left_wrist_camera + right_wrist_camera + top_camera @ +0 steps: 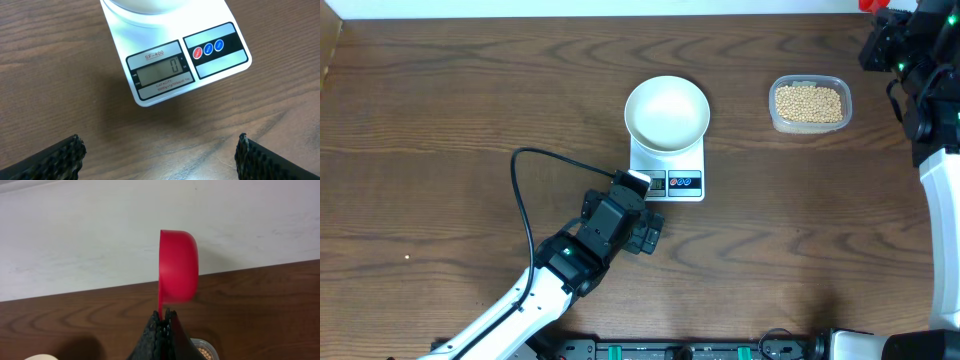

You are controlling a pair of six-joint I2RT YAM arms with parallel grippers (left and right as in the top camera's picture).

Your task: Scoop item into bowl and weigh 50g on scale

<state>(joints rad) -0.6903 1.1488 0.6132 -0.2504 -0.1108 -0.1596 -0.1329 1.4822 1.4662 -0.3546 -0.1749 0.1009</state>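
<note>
The white bowl stands empty on the white scale. In the left wrist view the scale shows its grey display reading 0 and its red and blue buttons. The tan beans fill a clear plastic tub at the back right, and a few show in the right wrist view. My left gripper is open and empty, hovering just in front of the scale. My right gripper is shut on the handle of a red scoop, held high at the back right corner.
The clear tub sits right of the scale. A black cable loops over the table left of the left arm. A white wall runs behind the table's back edge.
</note>
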